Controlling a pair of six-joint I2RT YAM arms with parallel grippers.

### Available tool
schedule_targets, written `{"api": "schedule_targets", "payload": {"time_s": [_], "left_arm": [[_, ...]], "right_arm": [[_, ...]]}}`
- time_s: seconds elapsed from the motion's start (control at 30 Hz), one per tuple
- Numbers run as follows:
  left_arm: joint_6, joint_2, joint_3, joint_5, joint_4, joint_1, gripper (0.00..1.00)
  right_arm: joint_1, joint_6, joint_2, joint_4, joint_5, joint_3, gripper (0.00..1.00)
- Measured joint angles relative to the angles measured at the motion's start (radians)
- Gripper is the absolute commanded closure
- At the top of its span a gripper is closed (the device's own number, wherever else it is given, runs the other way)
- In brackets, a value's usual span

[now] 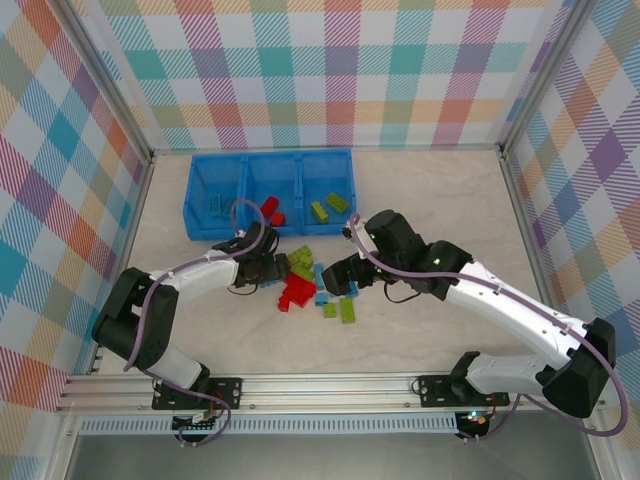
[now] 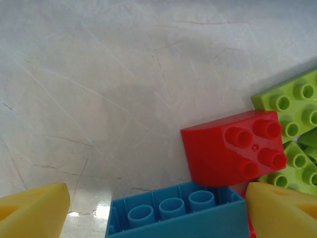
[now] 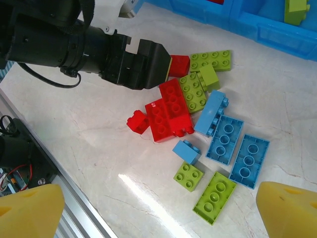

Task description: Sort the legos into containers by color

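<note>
The left arm [image 1: 190, 272] reaches low toward the front wall of the blue tray [image 1: 197, 232]. The left gripper [image 1: 275, 270] is down at table level, just in front of the tray's middle compartment. Its yellow fingers [image 2: 34, 210] are spread, and an upturned blue brick [image 2: 173, 213] lies between them. The brick sits close against one finger, with a strip of bare table between it and the other, so nothing is clamped. Just past it lies a four-stud red brick [image 2: 218, 153], touching lime green bricks [image 2: 292, 106].

The right arm [image 1: 510, 305] stretches in from the other side. The right gripper [image 1: 340, 275] hangs above the table in front of the tray's right compartment, its fingers [image 3: 290, 210] wide apart and empty.

The loose legos [image 1: 305, 282] lie bunched between the two grippers, near the tray's front wall. Among them are a joined red block [image 3: 168, 109], flat blue plates [image 3: 225, 139] and small green pieces [image 3: 215, 197] on the side away from the tray.

Inside the tray, the middle compartment holds red pieces [image 1: 270, 208] and the right one holds green pieces [image 1: 328, 205]. The left one holds two blue pieces.

The tabletop [image 1: 440, 200] is pale and marbled. Pastel plaid walls [image 1: 330, 70] rise behind and beside the tray, and an aluminium rail [image 1: 330, 385] carries the arm bases on the side far from it.
</note>
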Motion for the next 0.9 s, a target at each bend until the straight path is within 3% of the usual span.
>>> {"api": "schedule_targets", "payload": {"time_s": [0.13, 0.6, 0.73, 0.9], "left_arm": [[-0.011, 0.003, -0.002, 0.019, 0.013, 0.0, 0.11], [-0.015, -0.071, -0.066, 0.014, -0.014, 0.0, 0.44], [-0.014, -0.08, -0.066, 0.006, -0.02, 0.0, 0.47], [-0.012, -0.217, -0.048, -0.04, -0.077, 0.013, 0.49]], "right_arm": [[0.0, 0.0, 0.003, 0.0, 0.0, 0.0, 0.0], [0.0, 0.012, 0.014, 0.002, -0.017, 0.0, 0.0], [0.0, 0.014, 0.062, -0.017, -0.087, 0.002, 0.0], [0.001, 0.024, 0.142, -0.066, -0.137, 0.007, 0.0]]}}
